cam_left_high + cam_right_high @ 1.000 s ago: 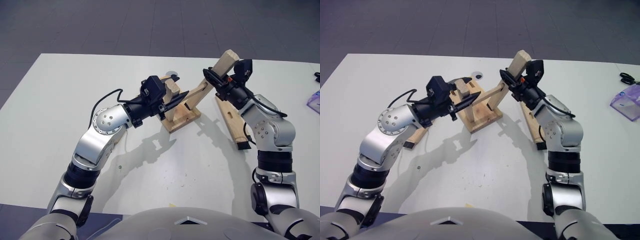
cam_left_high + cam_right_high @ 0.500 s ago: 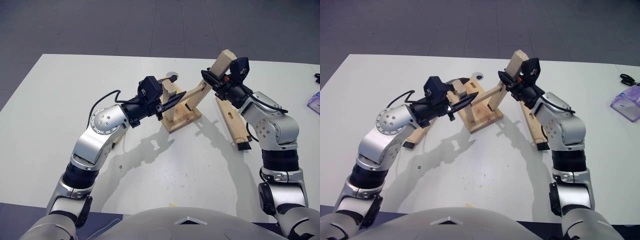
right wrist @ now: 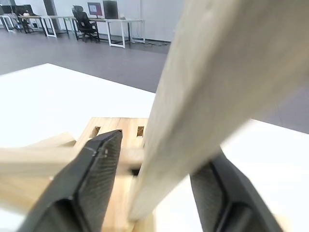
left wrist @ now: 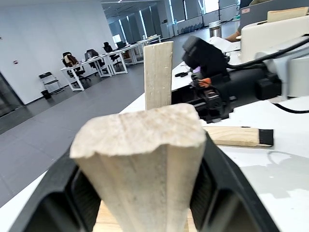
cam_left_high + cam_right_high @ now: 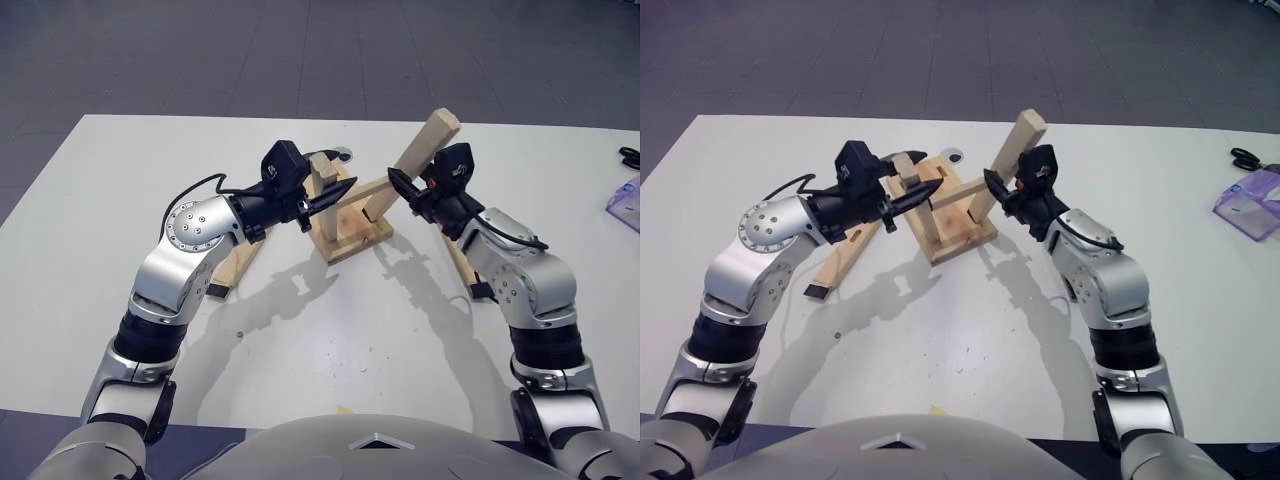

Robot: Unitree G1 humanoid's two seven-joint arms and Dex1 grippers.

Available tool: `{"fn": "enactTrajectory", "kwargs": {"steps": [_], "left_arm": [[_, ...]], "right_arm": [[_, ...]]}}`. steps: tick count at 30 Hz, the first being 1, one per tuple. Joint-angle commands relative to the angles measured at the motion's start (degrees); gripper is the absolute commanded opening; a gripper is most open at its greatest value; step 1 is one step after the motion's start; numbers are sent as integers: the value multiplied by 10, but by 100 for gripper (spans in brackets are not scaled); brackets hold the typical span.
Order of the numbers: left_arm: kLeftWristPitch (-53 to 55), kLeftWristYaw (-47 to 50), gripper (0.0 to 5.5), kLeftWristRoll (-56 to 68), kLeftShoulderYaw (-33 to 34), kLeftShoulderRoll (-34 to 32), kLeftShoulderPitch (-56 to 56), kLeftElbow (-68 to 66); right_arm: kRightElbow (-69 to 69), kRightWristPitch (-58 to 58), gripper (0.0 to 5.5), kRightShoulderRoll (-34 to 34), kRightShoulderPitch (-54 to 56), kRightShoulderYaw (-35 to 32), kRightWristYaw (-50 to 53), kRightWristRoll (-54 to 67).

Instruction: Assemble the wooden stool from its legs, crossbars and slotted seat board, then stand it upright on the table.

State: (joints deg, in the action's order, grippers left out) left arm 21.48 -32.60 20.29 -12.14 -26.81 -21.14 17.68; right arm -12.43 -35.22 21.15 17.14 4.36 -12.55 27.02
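Note:
The slotted seat board (image 5: 360,238) lies flat at the table's middle. A short wooden leg (image 5: 321,176) stands upright on it, and my left gripper (image 5: 322,198) is shut on that leg; its end grain (image 4: 140,145) sits between the black fingers (image 4: 58,203). A longer leg (image 5: 428,140) leans away to the right, with my right gripper (image 5: 403,185) opening at its lower part. A crossbar (image 5: 365,192) runs between the two legs. In the right wrist view the leaning leg (image 3: 203,82) crosses in front of the board's slots (image 3: 116,130).
One loose leg (image 5: 232,268) with a black foot lies on the table under my left forearm. Another loose leg (image 4: 236,136) lies behind my right arm. Scissors (image 5: 1245,157) and a purple container (image 5: 1250,200) sit at the far right edge.
Both grippers have shifted left, the right one also down along its leg, carrying the legs and board with them. The leaning leg has tilted more. The loose leg on the left has come into sight.

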Motion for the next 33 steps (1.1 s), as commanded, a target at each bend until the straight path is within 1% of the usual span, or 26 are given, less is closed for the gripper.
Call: {"fn": "enactTrajectory", "kwargs": {"steps": [1, 4, 7, 8, 9, 11, 15, 17, 18, 20, 21, 23, 24, 25, 27, 28, 29, 31, 33], "left_arm": [[32, 19, 206, -54, -7, -21, 24, -18], [34, 24, 206, -57, -13, -15, 22, -18], [36, 28, 206, -53, -13, -11, 20, -16], [37, 29, 244, -53, -12, -10, 19, -17], [38, 28, 251, -53, -11, -11, 17, -18], [42, 22, 286, -54, -6, -10, 13, -18], [51, 3, 362, -36, 16, -6, -1, -12], [50, -15, 388, -34, 15, -12, -1, -10], [51, -26, 412, -28, 15, -12, 1, -6], [72, -52, 443, 20, 31, -5, 6, 23], [88, -60, 460, 56, 50, -1, 1, 42], [115, -43, 498, 119, 100, 16, -31, 59], [124, -26, 515, 139, 123, 26, -53, 56], [130, -1, 532, 155, 146, 40, -80, 44], [136, 40, 538, 167, 174, 58, -120, 22], [137, 54, 538, 168, 179, 63, -131, 15], [141, 66, 538, 171, 186, 67, -137, 11], [147, 78, 538, 173, 193, 70, -140, 11], [151, 87, 538, 170, 192, 69, -133, 14]], "right_arm": [[50, 2, 309, -22, 9, -18, -13, -7], [48, 16, 355, -36, 10, -39, -23, 1], [40, 27, 402, -60, 13, -81, -34, 39], [40, 25, 418, -64, 18, -96, -38, 54], [44, 29, 428, -65, 24, -107, -42, 59], [46, 28, 461, -66, 34, -132, -55, 86], [46, -24, 533, -55, 62, -212, -110, 228], [70, -19, 540, -48, 91, -252, -96, 257], [83, -17, 540, -49, 111, -274, -82, 278], [101, -14, 540, -53, 156, -315, -52, 326], [106, -11, 540, -56, 178, -324, -39, 340], [118, 6, 540, -63, 216, -316, -15, 324], [127, 14, 540, -68, 230, -303, -2, 306], [142, 18, 540, -71, 240, -276, 5, 274], [173, 36, 540, -74, 262, -226, 9, 211], [188, 48, 540, -76, 278, -214, 9, 191], [202, 62, 540, -76, 301, -213, 9, 180], [225, 83, 540, -73, 352, -234, 4, 185], [240, 92, 540, -57, 374, -242, -5, 177]]}}
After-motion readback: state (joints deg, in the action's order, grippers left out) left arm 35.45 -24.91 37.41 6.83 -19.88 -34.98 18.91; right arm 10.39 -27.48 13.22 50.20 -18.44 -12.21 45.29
